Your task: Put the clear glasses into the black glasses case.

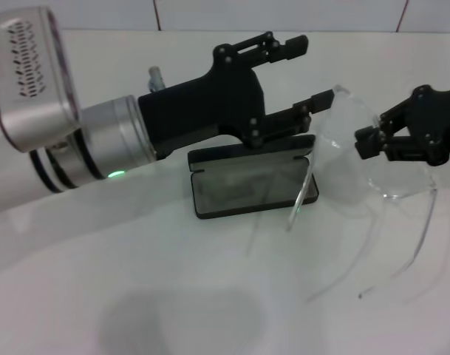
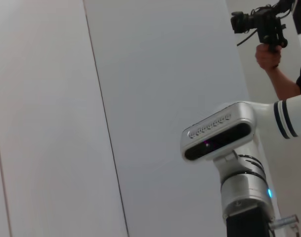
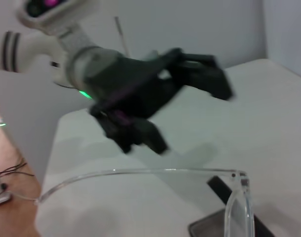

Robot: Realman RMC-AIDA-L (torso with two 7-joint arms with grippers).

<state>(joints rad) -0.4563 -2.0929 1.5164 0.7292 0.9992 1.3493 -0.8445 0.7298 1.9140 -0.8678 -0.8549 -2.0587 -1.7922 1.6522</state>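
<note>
The black glasses case point(image 1: 247, 188) lies open on the white table, grey lining up, with its lid standing behind. My right gripper point(image 1: 366, 142) comes in from the right, shut on the bridge of the clear glasses point(image 1: 343, 159). It holds them above the case's right end, their thin arms trailing toward the front. My left gripper point(image 1: 318, 68) reaches over the case from the left, open, its lower fingertip close to the lens's top edge. In the right wrist view a clear glasses arm point(image 3: 140, 172) runs under the left gripper point(image 3: 194, 121), with the case point(image 3: 214, 224) below.
White table point(image 1: 136, 281) with a tiled wall behind. The left wrist view shows only a wall, the right arm's wrist camera point(image 2: 219, 136) and a person holding a camera point(image 2: 269, 29).
</note>
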